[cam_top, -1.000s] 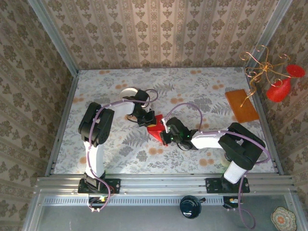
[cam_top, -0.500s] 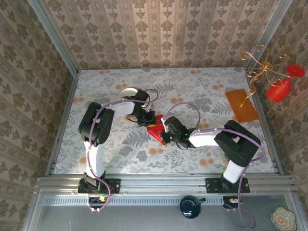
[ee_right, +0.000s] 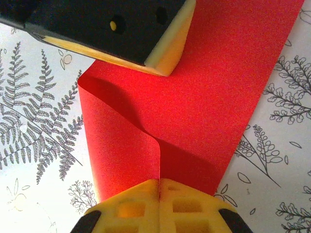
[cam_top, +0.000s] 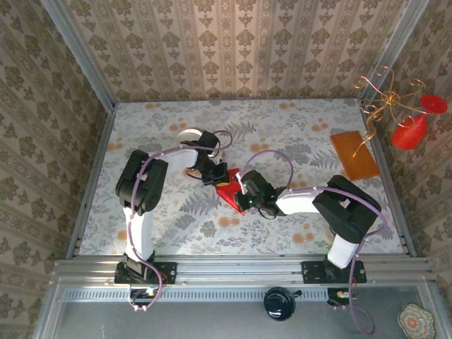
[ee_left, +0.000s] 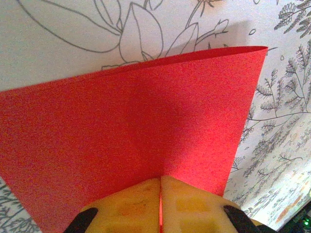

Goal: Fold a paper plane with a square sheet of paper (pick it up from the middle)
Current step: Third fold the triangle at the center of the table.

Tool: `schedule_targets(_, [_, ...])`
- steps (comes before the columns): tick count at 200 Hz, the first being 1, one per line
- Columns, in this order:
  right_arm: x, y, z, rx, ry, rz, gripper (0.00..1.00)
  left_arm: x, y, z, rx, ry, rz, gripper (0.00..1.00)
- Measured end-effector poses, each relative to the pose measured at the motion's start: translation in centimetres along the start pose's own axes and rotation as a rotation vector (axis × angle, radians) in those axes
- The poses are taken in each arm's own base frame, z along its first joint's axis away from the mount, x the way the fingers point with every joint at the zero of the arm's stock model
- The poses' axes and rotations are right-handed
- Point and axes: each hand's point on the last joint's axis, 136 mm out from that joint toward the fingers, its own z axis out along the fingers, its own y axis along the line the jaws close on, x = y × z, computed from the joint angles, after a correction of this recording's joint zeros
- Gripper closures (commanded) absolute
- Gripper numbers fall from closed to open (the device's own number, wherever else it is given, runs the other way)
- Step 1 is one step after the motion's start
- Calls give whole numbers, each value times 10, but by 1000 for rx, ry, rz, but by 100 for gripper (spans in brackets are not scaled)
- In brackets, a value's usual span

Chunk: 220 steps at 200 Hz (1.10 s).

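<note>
- Found the square sheet of paper (cam_top: 227, 187) near the middle of the table (cam_top: 296, 120), between the two grippers.
- Noted as thin, plain and bright red; bent and partly folded, with a pointed tip visible.
- In the left wrist view, recorded the square sheet of paper (ee_left: 146, 136) as a broad panel. Top edge curls over and casts a shadow on the floral cloth behind.
- In the right wrist view, recorded the square sheet of paper (ee_right: 214, 97) as a long band running up to the right. Its left flap is rolled inward, and the curled edge ends just above the pads.
- Observed the left gripper (cam_top: 214, 174) closed and pressing on top of the sheet. Yellow pads of the left gripper (ee_left: 160, 194) are pressed together, with only a hairline of red between them.
- Observed the right gripper (cam_top: 243, 192) clamped on the sheet. Pads of the right gripper (ee_right: 159, 194) meet on the paper where the rolled flap joins the band.
- Seen in the right wrist view one of the left gripper's fingers (ee_right: 112, 29), black with a yellow pad, lying across the top of the band.
- Logged a white bowl (cam_top: 185, 134) just behind the left arm and an orange-brown board (cam_top: 355, 155) well apart at the right.
</note>
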Motion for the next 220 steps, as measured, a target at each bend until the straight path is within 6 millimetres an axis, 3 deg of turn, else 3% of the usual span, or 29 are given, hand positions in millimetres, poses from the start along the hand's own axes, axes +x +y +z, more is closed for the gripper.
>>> schedule_targets(44, [-1, 2, 2, -15, 6, 10, 100, -1, -2, -6, -3, -12, 4, 87])
schedule_targets(78, [-3, 2, 4, -20, 10, 17, 100, -2, -8, -26, -5, -74, 6, 85])
schedule_targets(123, [-2, 2, 4, -24, 12, 18, 100, 11, -1, -50, 0, -148, -59, 83])
schedule_targets(174, [-2, 3, 4, -32, 16, 24, 100, 36, 11, -48, 44, -176, -188, 83])
schedule_targets(220, [-2, 3, 5, -36, 17, 30, 100, 39, -4, -39, 107, -186, -232, 89])
